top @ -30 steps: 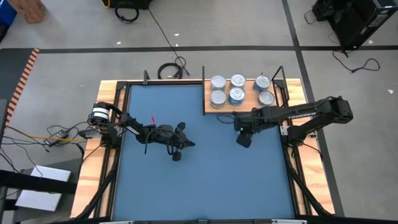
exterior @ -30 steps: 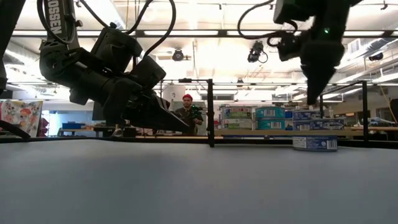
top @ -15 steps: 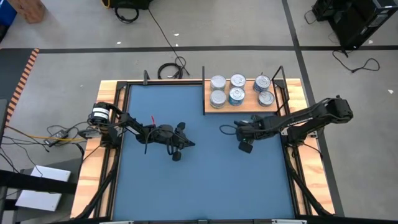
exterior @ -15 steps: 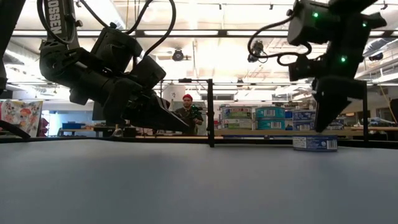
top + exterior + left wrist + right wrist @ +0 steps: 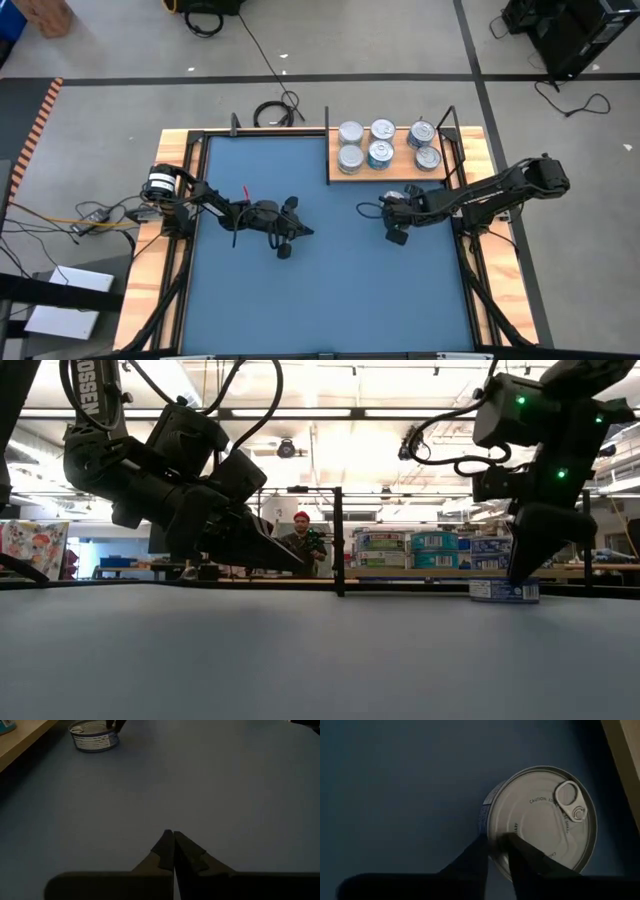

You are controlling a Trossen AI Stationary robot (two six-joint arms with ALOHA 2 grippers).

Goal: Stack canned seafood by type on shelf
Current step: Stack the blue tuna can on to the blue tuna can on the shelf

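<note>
Blue mat (image 5: 330, 290): right gripper (image 5: 495, 851) has dropped onto the lone tin (image 5: 540, 820) near the shelf (image 5: 395, 175), fingers narrowing across its rim, grip not yet firm.

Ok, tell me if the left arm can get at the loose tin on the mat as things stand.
Probably yes, though it is a long stretch. The left claw is shut over the bare blue mat, nothing between it and the loose tin. But the right claw is already on that tin.
</note>
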